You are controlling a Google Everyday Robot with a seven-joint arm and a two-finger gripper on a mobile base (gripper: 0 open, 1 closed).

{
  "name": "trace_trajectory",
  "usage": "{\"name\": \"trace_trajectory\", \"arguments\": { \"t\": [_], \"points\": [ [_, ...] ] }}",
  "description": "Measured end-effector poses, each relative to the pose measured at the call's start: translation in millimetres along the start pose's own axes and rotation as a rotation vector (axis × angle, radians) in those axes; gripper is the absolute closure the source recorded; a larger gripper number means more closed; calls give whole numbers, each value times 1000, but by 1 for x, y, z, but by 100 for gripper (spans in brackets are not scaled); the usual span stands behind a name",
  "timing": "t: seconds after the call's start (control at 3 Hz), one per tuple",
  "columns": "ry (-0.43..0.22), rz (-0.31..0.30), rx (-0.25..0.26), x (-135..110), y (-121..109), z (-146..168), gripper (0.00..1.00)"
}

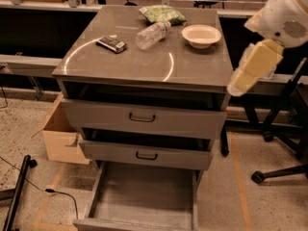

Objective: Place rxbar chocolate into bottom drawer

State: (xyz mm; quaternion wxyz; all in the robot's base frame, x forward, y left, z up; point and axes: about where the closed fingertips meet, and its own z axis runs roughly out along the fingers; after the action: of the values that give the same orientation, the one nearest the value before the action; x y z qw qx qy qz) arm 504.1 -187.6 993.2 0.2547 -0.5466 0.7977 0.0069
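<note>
The rxbar chocolate (pixel 111 44), a small dark flat bar, lies on the left part of the grey cabinet top (pixel 144 66). The bottom drawer (pixel 144 196) is pulled open at floor level and shows a plain grey interior with nothing in it. The two upper drawers with black handles (pixel 142 118) are slightly open. My arm (pixel 255 66), white and cream, hangs at the right beside the cabinet's top right corner. My gripper is in view, open.
A clear plastic bottle (pixel 151 33) lies on its side, with a green snack bag (pixel 161 14) and a white bowl (pixel 201 35) at the back of the top. A cardboard box (pixel 60 136) stands left of the cabinet. Chair legs (pixel 279 167) stand at the right.
</note>
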Motion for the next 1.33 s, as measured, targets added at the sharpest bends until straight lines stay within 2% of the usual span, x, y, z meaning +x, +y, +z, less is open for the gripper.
{"name": "trace_trajectory", "arguments": {
  "t": [0.33, 0.67, 1.0, 1.33],
  "points": [
    [-171, 84, 8, -43, -36, 24, 0],
    [-332, 133, -5, -77, -51, 57, 0],
    [-419, 179, 13, -113, -50, 100, 0],
    [-462, 188, 75, -122, -66, 94, 0]
  ]
}}
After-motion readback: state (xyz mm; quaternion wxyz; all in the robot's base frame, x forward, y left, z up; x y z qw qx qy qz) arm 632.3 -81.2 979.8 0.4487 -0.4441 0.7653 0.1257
